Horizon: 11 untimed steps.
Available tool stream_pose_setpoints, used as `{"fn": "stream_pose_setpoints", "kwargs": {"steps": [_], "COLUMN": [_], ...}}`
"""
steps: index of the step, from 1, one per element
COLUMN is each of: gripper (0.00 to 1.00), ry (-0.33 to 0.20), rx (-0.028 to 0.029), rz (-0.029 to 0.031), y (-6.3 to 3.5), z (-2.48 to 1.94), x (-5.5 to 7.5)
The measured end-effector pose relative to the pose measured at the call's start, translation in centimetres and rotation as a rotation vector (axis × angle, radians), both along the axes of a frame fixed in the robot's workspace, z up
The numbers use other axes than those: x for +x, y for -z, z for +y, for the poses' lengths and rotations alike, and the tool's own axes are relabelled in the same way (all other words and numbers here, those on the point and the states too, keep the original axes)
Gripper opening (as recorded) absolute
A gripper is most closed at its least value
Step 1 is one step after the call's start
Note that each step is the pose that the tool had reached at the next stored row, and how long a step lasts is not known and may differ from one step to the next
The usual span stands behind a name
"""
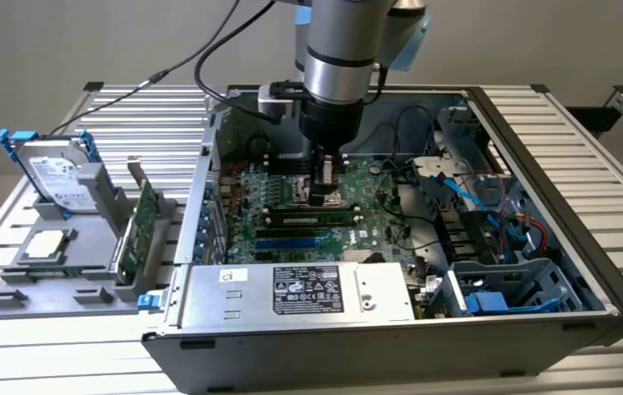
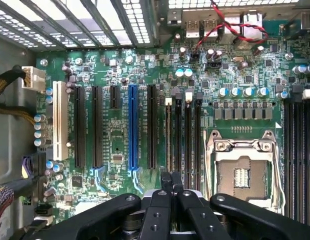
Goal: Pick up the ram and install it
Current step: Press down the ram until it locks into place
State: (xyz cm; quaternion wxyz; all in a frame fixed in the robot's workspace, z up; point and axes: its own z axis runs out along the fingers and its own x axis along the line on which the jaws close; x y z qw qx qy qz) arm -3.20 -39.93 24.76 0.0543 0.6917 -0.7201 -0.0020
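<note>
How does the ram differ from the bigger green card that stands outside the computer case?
Place: the ram is inside the case, on the motherboard; the expansion card is outside it, in a grey holder on the exterior view's left.
Shape: the ram is a long narrow strip; the expansion card is wider.
Pose: the ram runs along the slots; the expansion card stands upright on its edge.
Both are green circuit boards.

Print on the power supply label [image 1: 311,290] is illegible.

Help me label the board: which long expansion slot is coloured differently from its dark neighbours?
The blue slot, standing among the black slots, with the white slot at the row's outer edge.
</note>
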Motion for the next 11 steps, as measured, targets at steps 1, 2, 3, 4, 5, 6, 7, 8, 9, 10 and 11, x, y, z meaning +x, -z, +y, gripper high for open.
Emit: {"fn": "stream_pose_setpoints", "kwargs": {"steps": [1, 2, 3, 4, 5, 6, 7, 8, 9, 10, 11], "gripper": [0.11, 0.11, 0.11, 0.11, 0.11, 0.11, 0.11, 0.11, 0.11, 0.11, 0.11], "ry": [0.015, 0.028, 0.042, 0.055, 0.069, 0.083, 0.098, 0.112, 0.126, 0.140, 0.154], "rx": [0.0000, 0.0000, 0.0000, 0.0001, 0.0000, 0.0000, 0.0000, 0.0001, 0.0001, 0.0001, 0.0001], "rz": [0.0000, 0.0000, 0.0000, -0.0001, -0.0002, -0.0005, -0.0010, -0.0014, -0.0020, -0.0025, -0.0029], "y": [0.00, 0.00, 0.00, 0.00, 0.00, 0.00, 0.00, 0.00, 0.00, 0.00, 0.00], "z": [0.00, 0.00, 0.00, 0.00, 0.00, 0.00, 0.00, 0.00, 0.00, 0.00, 0.00], "x": [0.00, 0.00, 0.00, 0.00, 0.00, 0.00, 0.00, 0.00, 0.00, 0.00, 0.00]}}
